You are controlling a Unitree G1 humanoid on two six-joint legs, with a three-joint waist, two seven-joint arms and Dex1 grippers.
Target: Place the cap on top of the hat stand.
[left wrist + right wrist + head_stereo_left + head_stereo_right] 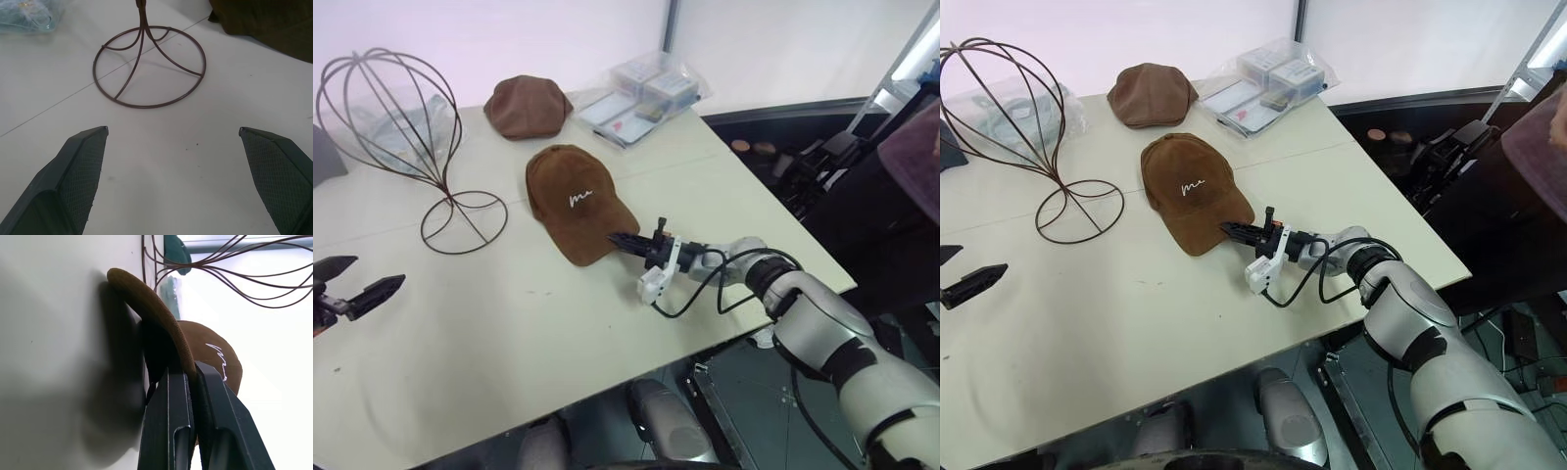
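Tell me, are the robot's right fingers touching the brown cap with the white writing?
Touching. The right wrist view shows the right gripper with its two black fingers pinched shut on the curved brim of the cap.

Cap (570, 199): brown suede-like baseball cap w/ small white cursive stitching on front, lying crown-up on the table approx mid-table, curved brim toward the table's near edge. Brim's right edge is pinched between two black fingers and tilted up a bit off the surface.

Hat stand (411, 137): dark brown thin wire, balloon-shaped head cage on narrow neck, round ring base flat on table. Upright, bare, just left of cap, not touching it.
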